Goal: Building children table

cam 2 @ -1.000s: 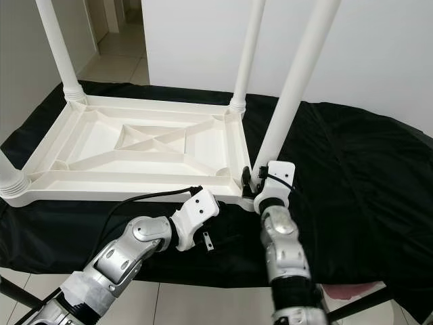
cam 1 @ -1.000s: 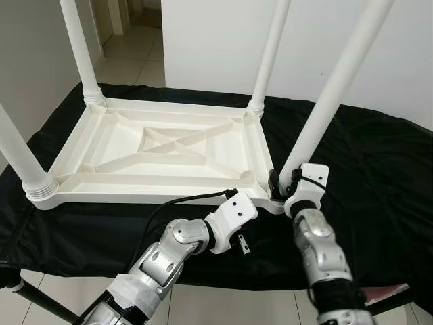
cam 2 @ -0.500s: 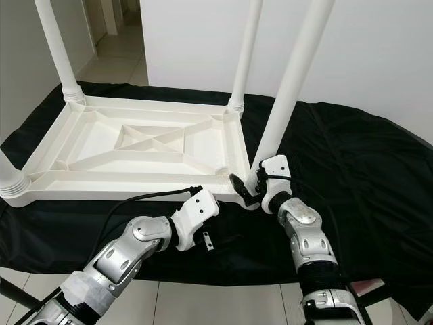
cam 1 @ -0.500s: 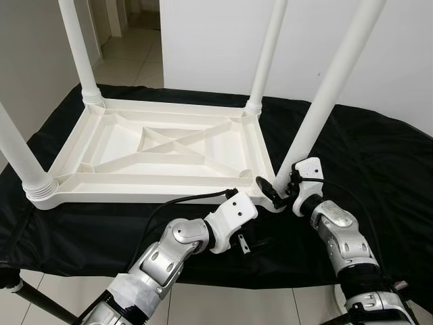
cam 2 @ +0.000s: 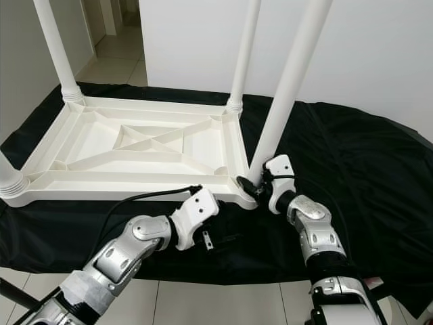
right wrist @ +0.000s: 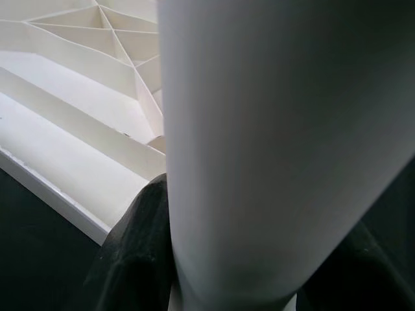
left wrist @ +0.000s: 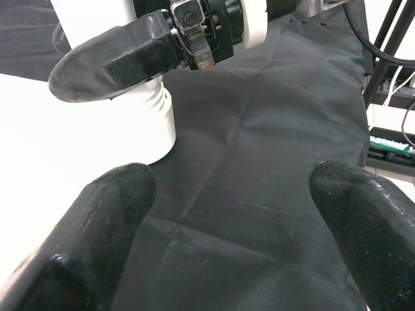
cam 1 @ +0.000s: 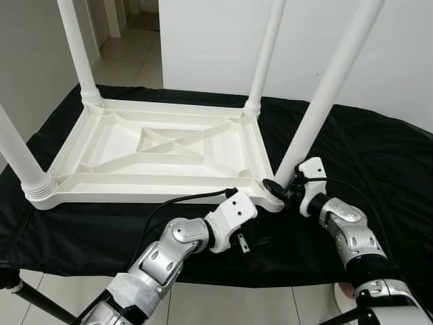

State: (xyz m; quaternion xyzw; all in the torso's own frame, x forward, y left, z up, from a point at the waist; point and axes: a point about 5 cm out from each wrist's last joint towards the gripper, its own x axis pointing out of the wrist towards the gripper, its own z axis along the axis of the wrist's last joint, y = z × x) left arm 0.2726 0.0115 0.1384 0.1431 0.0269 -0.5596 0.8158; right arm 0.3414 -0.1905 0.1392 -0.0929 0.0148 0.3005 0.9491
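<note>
- Left eye view: a white plastic children's table (cam 1: 162, 152) lies upside down on a desk covered with black cloth (cam 1: 379, 156), its four legs pointing up. The right gripper (cam 1: 279, 190) is clamped around the base of the near-right table leg (cam 1: 323, 95), where it meets the tabletop corner.
- Right eye view: the left gripper (cam 2: 215, 238) rests on the cloth just in front of the tabletop's near edge, near that same corner.
- Left wrist view: the left gripper's fingers (left wrist: 97, 233) stand wide apart with nothing between them, on the black cloth; ahead, a black finger of the right gripper lies against the leg's ribbed collar (left wrist: 152, 123).
- Right wrist view: the white leg (right wrist: 279, 142) sits between the right gripper's fingers (right wrist: 139, 246), beside the ribbed underside (right wrist: 84, 78) of the tabletop.
</note>
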